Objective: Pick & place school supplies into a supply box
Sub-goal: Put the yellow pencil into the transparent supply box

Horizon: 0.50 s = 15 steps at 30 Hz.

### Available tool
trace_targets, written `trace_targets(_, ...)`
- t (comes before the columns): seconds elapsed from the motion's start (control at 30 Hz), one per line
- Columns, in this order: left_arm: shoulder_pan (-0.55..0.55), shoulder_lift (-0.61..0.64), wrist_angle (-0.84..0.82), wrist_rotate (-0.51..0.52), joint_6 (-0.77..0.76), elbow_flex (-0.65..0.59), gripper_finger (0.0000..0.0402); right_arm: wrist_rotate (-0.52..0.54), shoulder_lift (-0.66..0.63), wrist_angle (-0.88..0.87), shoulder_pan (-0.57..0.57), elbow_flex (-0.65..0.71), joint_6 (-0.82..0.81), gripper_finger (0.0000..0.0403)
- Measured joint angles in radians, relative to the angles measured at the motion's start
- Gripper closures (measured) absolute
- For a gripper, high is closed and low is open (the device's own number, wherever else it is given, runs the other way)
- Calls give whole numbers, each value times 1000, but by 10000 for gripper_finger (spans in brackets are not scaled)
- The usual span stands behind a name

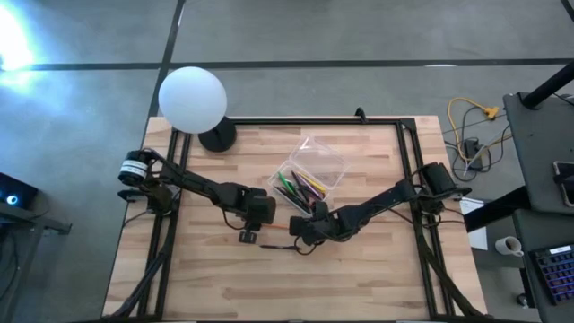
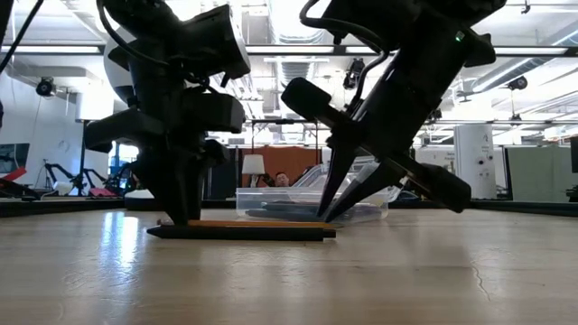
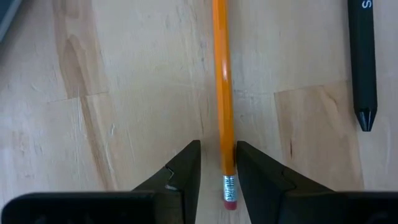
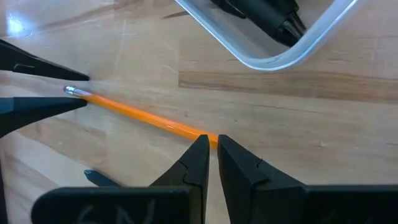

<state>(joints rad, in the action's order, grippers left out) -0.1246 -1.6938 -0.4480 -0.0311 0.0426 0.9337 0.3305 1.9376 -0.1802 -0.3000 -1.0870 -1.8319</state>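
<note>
An orange pencil [image 3: 223, 87] with a pink eraser lies flat on the wood table, beside a dark pen [image 3: 362, 62]. My left gripper [image 3: 218, 163] is open and points down, one finger on each side of the pencil's eraser end. My right gripper [image 4: 212, 144] is shut on the pencil's other end. In the high view both grippers [image 1: 256, 218] [image 1: 309, 229] sit close together near the table's middle. Just beyond them, the clear supply box [image 1: 314, 170] holds several pens, green and dark among them. My right gripper pinches the orange pencil at its far end from the eraser [image 4: 200, 135], between the two fingertips. The fingers slant down from the table's right side. The pencil lies flat on the table [image 2: 257, 223]; its tip is hidden between the fingers.
A white round lamp globe [image 1: 192, 97] on a dark base stands at the table's far left corner. The dark pen [image 2: 239, 232] lies alongside the pencil on its near side. The box's clear rim [image 4: 273, 62] is close beyond my right gripper. Bare wood extends toward the near edge.
</note>
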Motion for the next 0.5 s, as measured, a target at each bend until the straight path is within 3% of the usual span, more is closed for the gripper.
trace_targets(0.5, 0, 0, -1, 3, 0, 0, 315, 1, -19, -52, -10, -5, 3, 374)
